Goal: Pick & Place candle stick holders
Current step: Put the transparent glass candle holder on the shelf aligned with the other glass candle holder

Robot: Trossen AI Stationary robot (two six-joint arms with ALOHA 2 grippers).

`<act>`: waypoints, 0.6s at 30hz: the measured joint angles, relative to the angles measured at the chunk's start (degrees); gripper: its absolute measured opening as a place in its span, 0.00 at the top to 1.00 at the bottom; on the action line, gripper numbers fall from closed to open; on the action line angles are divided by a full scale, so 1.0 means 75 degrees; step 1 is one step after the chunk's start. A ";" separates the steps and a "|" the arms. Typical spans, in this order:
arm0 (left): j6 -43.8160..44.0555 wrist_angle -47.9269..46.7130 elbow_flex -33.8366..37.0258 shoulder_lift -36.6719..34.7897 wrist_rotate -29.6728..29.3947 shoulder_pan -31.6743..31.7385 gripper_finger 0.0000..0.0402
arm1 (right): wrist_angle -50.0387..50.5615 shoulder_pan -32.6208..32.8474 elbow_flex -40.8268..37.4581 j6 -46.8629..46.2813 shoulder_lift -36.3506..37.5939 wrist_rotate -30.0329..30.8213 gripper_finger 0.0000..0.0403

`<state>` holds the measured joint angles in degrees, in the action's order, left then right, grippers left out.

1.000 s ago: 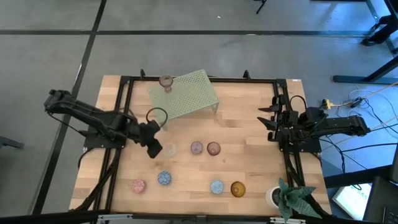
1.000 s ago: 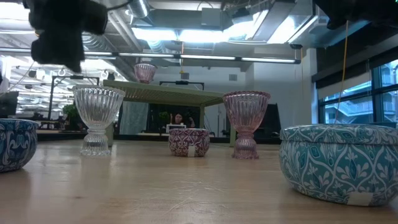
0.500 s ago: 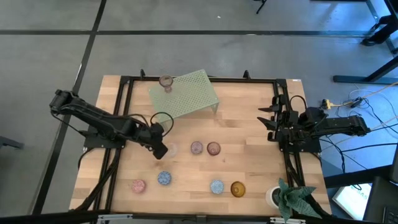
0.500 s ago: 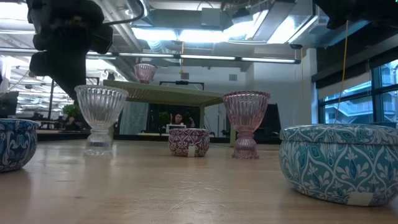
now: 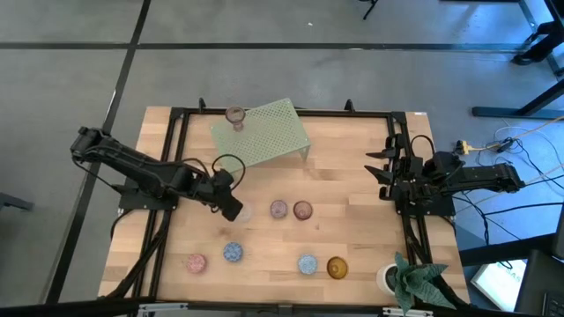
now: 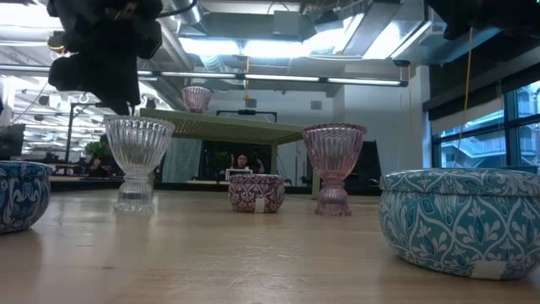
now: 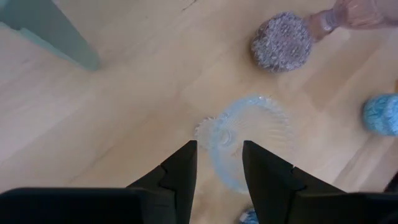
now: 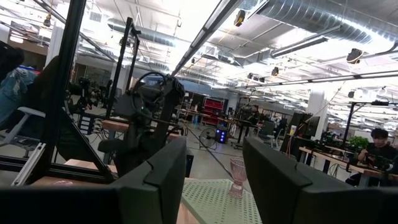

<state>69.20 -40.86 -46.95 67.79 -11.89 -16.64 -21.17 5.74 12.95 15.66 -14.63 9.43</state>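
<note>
Left wrist view has the left gripper [image 7: 219, 163] hanging directly above the clear ribbed glass cup [image 7: 245, 138], fingers parted a little and holding nothing, the cup's rim showing between and beyond them. Seen from overhead, that cup [image 5: 240, 211] stands near the table's centre; at its 3 o'clock sit a mauve patterned cup [image 5: 278, 209] and a pink stemmed cup [image 5: 302, 210]. At 12 o'clock another pink cup [image 5: 235, 115] tops the green perforated rack [image 5: 264, 134]. The right gripper [image 5: 379, 165] waits open at the table's right edge.
</note>
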 joint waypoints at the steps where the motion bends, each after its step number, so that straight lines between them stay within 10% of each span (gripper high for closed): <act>1: 0.0056 0.0004 -0.0022 0.0022 0.0005 -0.0002 0.69 | 0.0000 0.0000 0.0002 0.0000 0.0000 0.0000 0.59; 18: -0.0045 -0.0065 -0.0022 0.0851 0.0514 -0.0003 0.69 | 0.0014 0.0000 0.0000 0.0003 0.0000 0.0000 0.59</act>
<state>68.86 -41.34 -47.11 74.17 -8.04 -16.67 -21.06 5.74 12.95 15.68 -14.63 9.43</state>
